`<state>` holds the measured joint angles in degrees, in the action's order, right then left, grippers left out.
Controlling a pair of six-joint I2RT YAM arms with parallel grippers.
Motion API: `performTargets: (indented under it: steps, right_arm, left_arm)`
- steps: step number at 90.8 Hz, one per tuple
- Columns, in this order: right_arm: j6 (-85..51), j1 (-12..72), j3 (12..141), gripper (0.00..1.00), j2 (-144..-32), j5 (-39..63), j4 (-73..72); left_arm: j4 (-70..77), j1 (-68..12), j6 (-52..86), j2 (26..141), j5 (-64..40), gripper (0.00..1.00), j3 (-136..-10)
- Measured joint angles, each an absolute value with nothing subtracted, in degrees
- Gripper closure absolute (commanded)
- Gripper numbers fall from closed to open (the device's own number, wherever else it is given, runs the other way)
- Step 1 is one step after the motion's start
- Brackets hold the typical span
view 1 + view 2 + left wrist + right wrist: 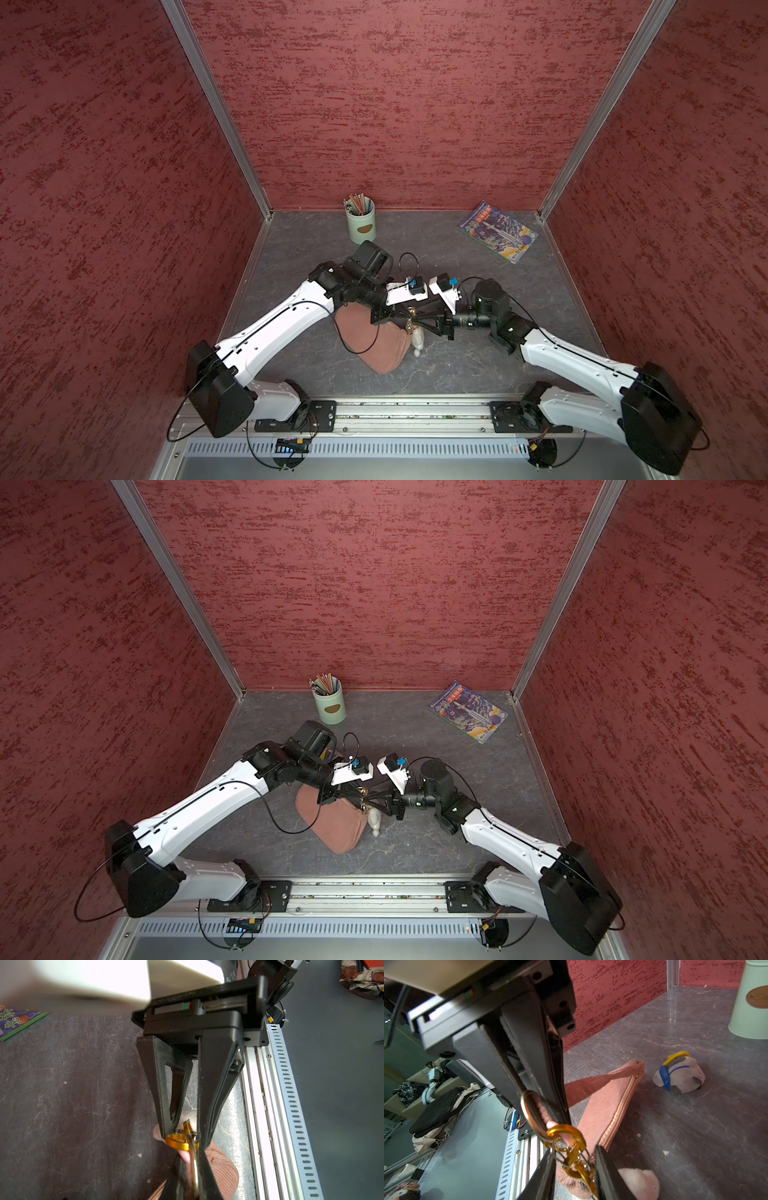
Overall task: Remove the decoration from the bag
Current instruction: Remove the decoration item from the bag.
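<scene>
The dusty-pink bag (370, 345) hangs from my left gripper over the grey table, near the middle front in both top views. The white fluffy decoration (417, 341) hangs at its right end, hooked on by a gold clasp (575, 1159). My two grippers meet tip to tip above that end. The left gripper (193, 1153) is shut on the bag's gold ring (529, 1109), where the pink strap loops through. The right gripper (575, 1159) is closing its fingers on either side of the clasp. Only a patch of the decoration's fluff (639, 1182) shows in the right wrist view.
A blue-and-yellow toy charm (679, 1074) lies loose on the table beyond the bag. A pale green cup of pencils (360, 224) stands at the back, and a book (497, 232) lies at the back right. Red walls enclose three sides; a metal rail (411, 411) runs along the front.
</scene>
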<state>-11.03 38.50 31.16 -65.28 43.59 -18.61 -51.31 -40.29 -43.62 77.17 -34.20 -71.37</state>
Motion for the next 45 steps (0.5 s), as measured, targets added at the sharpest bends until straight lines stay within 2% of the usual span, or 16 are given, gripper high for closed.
performTargets:
  steps: [45]
  right_arm:
    - [-10.9,38.5,32.0,0.84,-65.2,43.9,-17.3]
  left_arm:
    - [-51.5,-40.2,-43.6,77.2,-33.6,1.00,-71.4]
